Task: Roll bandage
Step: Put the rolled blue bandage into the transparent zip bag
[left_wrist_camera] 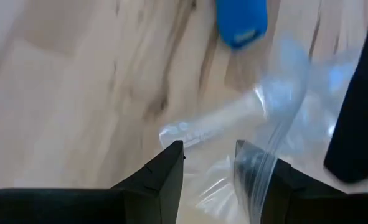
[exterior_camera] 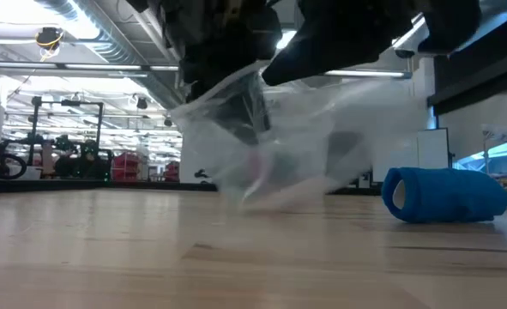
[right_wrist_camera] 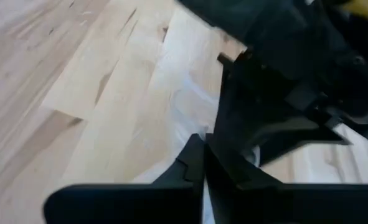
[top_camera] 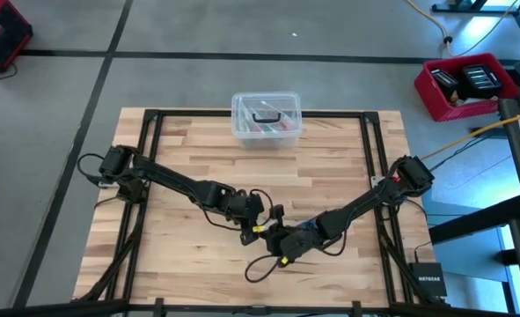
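Observation:
The bandage [exterior_camera: 446, 196] is a compact blue roll lying on its side on the wood; it also shows in the left wrist view [left_wrist_camera: 241, 22], beyond the bag. Both grippers meet at the table's near middle over a clear plastic bag [exterior_camera: 270, 137], which hangs between them above the table. My left gripper [left_wrist_camera: 208, 155] is open at the bag's edge. My right gripper [right_wrist_camera: 202, 146] is shut on the bag, close behind the left hand [right_wrist_camera: 283, 93]. In the high view the arms [top_camera: 264, 227] hide most of both bag and roll. My left gripper touches the bag with open fingers: a layer of film with the zip edge [left_wrist_camera: 258, 163] lies over one finger, and the other finger [left_wrist_camera: 165, 174] is bare. The fingers slant down from the table's left. My right gripper pinches the clear film [right_wrist_camera: 182, 134] between its shut fingers, slanting down from the table's right. The bag hangs below the hands [exterior_camera: 262, 184]; I cannot tell whether its lower edge touches the wood.
A clear lidded box [top_camera: 266, 119] stands at the middle of the far edge. Black frame rails [top_camera: 154, 150] run along the table's sides. A dark cable loop [top_camera: 260, 266] lies near the front edge. Bare wood [top_camera: 180, 255] lies left of the grippers.

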Robot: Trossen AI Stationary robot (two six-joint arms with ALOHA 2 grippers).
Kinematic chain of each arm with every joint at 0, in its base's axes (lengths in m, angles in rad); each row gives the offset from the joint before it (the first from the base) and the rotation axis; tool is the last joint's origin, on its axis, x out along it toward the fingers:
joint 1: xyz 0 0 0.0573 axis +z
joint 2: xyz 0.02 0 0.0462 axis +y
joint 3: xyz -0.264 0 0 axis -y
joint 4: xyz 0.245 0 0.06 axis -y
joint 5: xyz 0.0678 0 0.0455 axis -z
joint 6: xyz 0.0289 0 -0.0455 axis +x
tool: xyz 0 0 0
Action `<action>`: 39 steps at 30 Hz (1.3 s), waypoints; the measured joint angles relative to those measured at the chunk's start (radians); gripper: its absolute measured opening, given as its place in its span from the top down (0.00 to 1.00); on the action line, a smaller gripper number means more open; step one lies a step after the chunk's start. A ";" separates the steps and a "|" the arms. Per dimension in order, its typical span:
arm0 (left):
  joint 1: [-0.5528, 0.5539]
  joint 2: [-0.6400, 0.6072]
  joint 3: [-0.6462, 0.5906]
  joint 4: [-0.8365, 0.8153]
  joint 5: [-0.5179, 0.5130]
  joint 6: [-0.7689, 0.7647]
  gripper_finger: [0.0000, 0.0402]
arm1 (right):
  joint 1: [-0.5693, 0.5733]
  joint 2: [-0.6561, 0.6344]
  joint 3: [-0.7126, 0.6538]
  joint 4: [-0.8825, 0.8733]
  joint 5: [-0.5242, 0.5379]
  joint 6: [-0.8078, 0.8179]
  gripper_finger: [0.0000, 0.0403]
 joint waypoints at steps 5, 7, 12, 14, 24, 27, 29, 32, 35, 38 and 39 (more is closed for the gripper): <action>-0.004 0.006 0.000 0.057 -0.029 0.059 0.67 | 0.001 0.000 0.004 -0.010 -0.015 0.012 0.98; -0.009 0.012 0.000 0.059 -0.033 0.084 0.72 | 0.001 0.000 0.004 -0.010 -0.009 0.012 0.98; -0.018 0.016 0.000 0.050 -0.091 0.110 0.95 | 0.000 0.000 0.004 -0.016 -0.038 0.012 0.98; -0.027 0.007 0.000 0.015 -0.176 0.119 0.98 | -0.001 0.000 0.004 -0.021 -0.054 0.013 0.98; -0.136 -0.063 0.000 -0.040 -0.427 0.070 0.99 | -0.023 0.000 0.003 -0.080 -0.034 0.105 0.98; -0.161 -0.051 0.000 -0.048 -0.429 0.028 0.99 | -0.053 0.000 -0.019 -0.071 -0.031 0.147 0.98; -0.168 -0.030 0.000 -0.051 -0.429 0.018 0.99 | -0.074 0.000 -0.043 -0.037 -0.036 0.176 0.98; -0.168 -0.003 0.000 -0.051 -0.437 0.006 0.99 | -0.102 0.000 -0.087 0.029 -0.085 0.211 0.98; -0.160 0.014 0.000 -0.040 -0.510 -0.007 1.00 | -0.107 0.000 -0.124 0.076 -0.112 0.224 0.98; -0.152 0.025 0.000 -0.045 -0.587 -0.006 0.99 | -0.097 0.001 -0.143 0.089 -0.167 0.220 0.98; -0.151 0.026 0.000 -0.044 -0.608 -0.006 0.99 | -0.095 0.001 -0.144 0.093 -0.188 0.220 0.98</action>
